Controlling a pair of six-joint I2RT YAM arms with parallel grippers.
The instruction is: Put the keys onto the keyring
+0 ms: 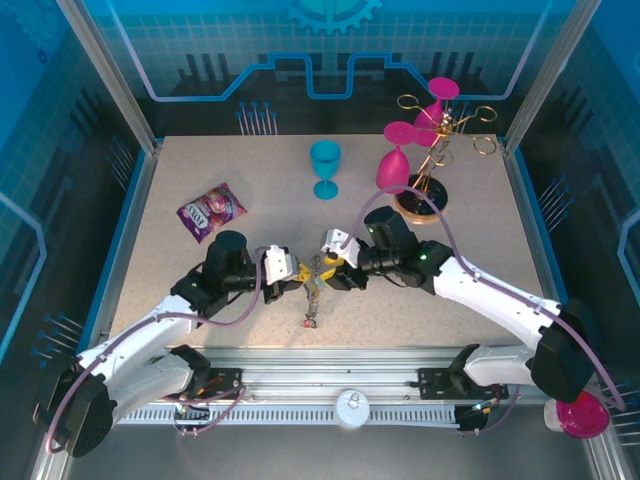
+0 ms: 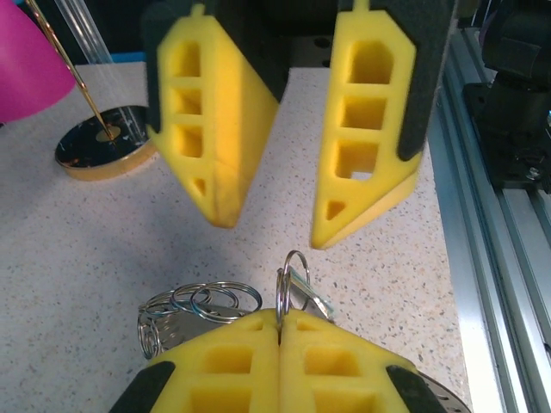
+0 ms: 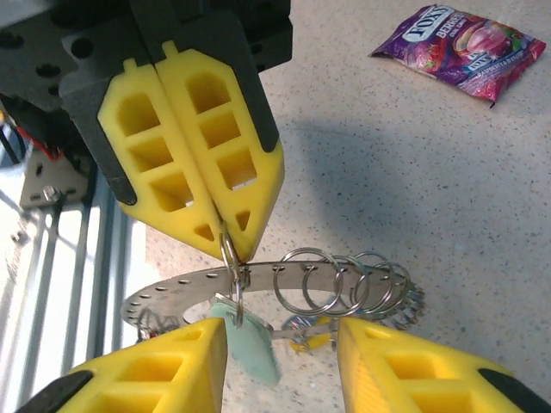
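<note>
The keyring (image 3: 185, 288), a flat grey ring with small wire loops (image 3: 344, 280) on its rim, hangs between the two grippers (image 1: 318, 274). My left gripper (image 2: 280, 317) is shut on one small loop (image 2: 291, 277) at the rim. A teal key (image 3: 251, 342) dangles from that loop. My right gripper (image 3: 280, 361) faces it, open, with the teal key hanging between its fingers near the left one. A yellow key (image 3: 312, 340) hangs under the ring. More keys trail down to the table, ending in a red one (image 1: 311, 321).
A purple candy packet (image 1: 211, 211) lies at the left. A teal goblet (image 1: 325, 168) stands at the back middle. The golden glass rack (image 1: 428, 150) with pink goblets stands at the back right, its base (image 2: 102, 151) near the grippers. Another pink goblet (image 1: 582, 415) sits off the table's front right.
</note>
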